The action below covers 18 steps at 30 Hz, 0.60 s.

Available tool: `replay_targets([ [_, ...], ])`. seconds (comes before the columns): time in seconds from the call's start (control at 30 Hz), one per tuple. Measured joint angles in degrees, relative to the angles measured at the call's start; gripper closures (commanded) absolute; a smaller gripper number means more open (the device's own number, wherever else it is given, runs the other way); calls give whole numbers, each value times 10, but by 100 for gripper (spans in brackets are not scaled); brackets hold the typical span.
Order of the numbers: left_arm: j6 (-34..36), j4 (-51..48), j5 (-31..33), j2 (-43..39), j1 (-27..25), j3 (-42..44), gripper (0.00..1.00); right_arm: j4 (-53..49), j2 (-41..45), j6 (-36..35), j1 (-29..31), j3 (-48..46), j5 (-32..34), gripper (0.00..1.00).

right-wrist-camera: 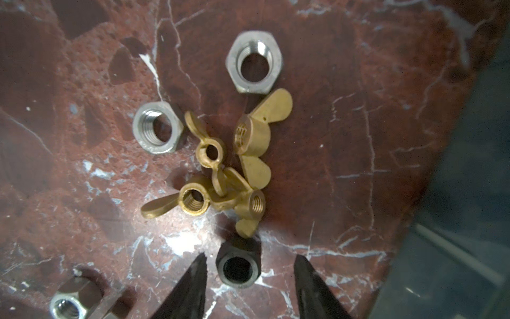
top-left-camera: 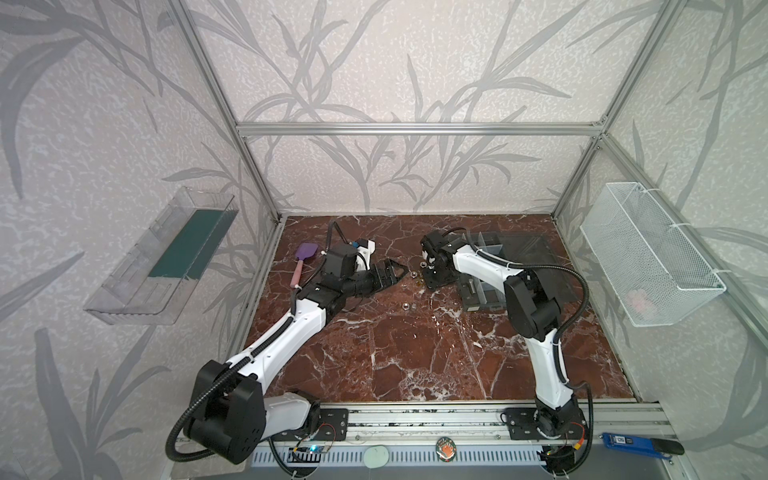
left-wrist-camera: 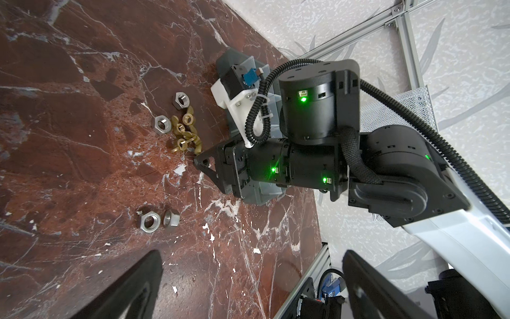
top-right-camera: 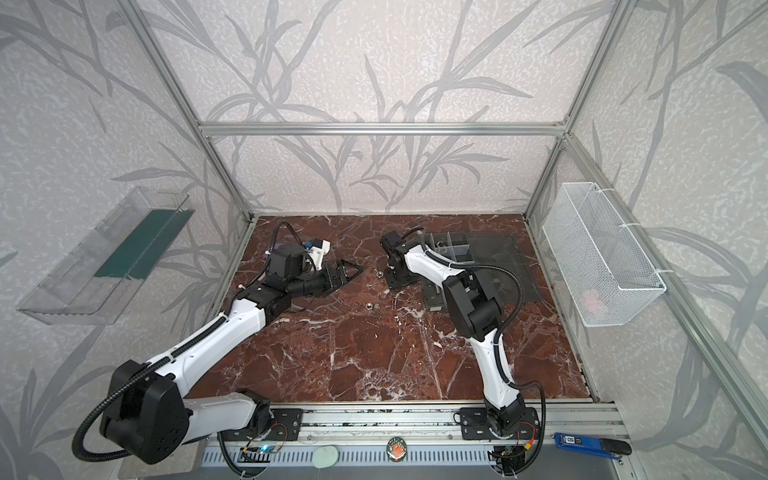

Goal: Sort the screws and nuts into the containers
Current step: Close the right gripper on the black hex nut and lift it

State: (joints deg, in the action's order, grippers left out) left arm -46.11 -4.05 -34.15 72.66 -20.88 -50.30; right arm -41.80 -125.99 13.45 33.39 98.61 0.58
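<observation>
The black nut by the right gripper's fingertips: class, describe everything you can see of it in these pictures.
The black nut is a small hexagonal ring, dull dark metal by its look, with a round centre hole. It lies flat on the red-brown marble tabletop, hole up, between the open fingers of the right gripper, a gap on each side. A brass wing nut lies at its edge; contact cannot be told.

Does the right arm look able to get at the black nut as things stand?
Probably yes: the right gripper stands open astride the black nut, with bare table at both sides; only a brass wing nut crowds it.
</observation>
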Motion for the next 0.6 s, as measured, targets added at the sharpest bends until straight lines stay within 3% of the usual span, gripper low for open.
replay_targets([
  [0.6,-2,4,-3,9,0,0,1,14,-18,-30,9,-1,9,61],
])
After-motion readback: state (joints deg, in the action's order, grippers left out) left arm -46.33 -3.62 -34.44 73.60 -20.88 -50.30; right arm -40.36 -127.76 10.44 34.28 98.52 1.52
